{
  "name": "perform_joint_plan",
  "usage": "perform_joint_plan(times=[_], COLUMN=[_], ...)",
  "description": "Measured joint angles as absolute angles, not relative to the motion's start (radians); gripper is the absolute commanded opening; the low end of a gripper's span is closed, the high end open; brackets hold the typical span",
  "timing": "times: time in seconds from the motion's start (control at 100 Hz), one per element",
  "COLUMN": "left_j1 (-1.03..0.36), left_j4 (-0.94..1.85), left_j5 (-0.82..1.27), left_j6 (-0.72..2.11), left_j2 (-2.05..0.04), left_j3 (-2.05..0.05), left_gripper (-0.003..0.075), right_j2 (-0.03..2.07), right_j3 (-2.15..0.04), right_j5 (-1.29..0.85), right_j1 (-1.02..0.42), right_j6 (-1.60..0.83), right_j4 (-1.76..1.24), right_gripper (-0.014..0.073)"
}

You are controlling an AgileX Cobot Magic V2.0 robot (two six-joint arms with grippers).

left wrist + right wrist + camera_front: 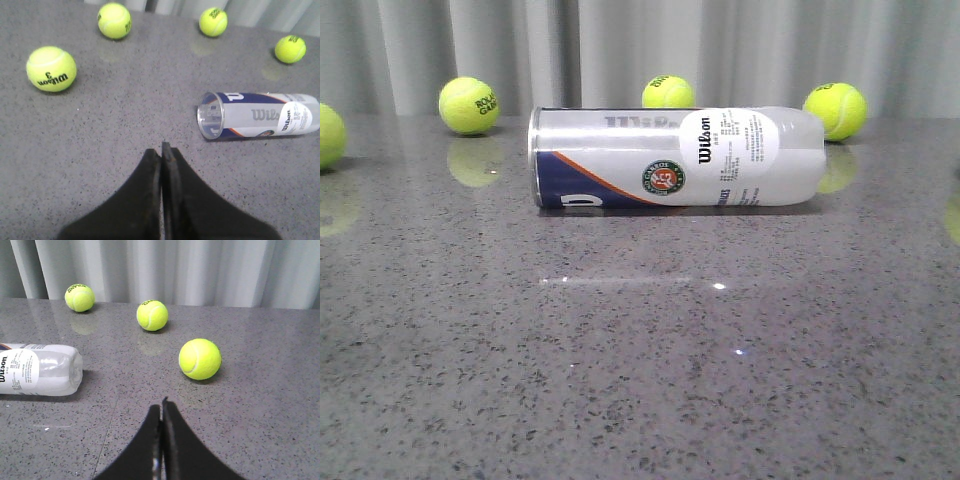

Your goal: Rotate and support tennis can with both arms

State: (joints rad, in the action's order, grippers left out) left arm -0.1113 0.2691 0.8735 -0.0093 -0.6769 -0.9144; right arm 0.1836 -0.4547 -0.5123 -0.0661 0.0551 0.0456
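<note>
The tennis can (pixel 675 157) lies on its side across the grey stone table, metal-rimmed open mouth to the left, rounded clear end to the right. In the left wrist view the tennis can (pixel 257 115) shows its empty mouth, well apart from my left gripper (pixel 161 148), which is shut on nothing. The right wrist view catches only the tennis can's (pixel 37 370) rounded end; my right gripper (pixel 162 405) is shut and empty, a good distance from it. Neither gripper appears in the front view.
Yellow-green tennis balls lie around the back of the table: ball (pixel 468 105), ball (pixel 668 92), ball (pixel 836 110), and one at the left edge (pixel 328 135). A ball (pixel 199 359) sits near the right gripper, another ball (pixel 51 69) near the left. Grey curtain behind.
</note>
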Motion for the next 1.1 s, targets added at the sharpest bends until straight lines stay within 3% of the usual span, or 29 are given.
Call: perform_joint_plan(times=[0.22,0.29,0.38,0.53,0.6,0.83,1.1], left_j1=[-0.111,-0.111,-0.111,-0.111,-0.111,-0.111,-0.111], left_j4=[0.302,0.345,0.420,0.514,0.526,0.622,0.941], left_j5=[0.895,0.898,0.903,0.903,0.903,0.898,0.910], left_j6=[0.000,0.033,0.099,0.188,0.201,0.266,0.588], left_j2=[-0.838,-0.869,-0.904,-0.946,-0.960,-1.023,-1.218], left_j3=[-0.939,-0.939,-0.939,-0.939,-0.939,-0.939,-0.940], left_gripper=[-0.0013,0.0043,0.0176,0.0497,0.0583,0.0599,0.0599], right_j2=[0.184,0.184,0.184,0.184,0.184,0.184,0.184], right_j3=[-0.455,-0.455,-0.455,-0.455,-0.455,-0.455,-0.455], right_j5=[-0.512,-0.512,-0.512,-0.512,-0.512,-0.512,-0.512], right_j1=[-0.066,-0.066,-0.066,-0.066,-0.066,-0.066,-0.066], right_j6=[0.055,0.055,0.055,0.055,0.055,0.055,0.055], right_j4=[0.046,0.046,0.046,0.046,0.046,0.046,0.046], right_gripper=[-0.0070,-0.0070,-0.0070,-0.0070,-0.0070,-0.0070,-0.0070])
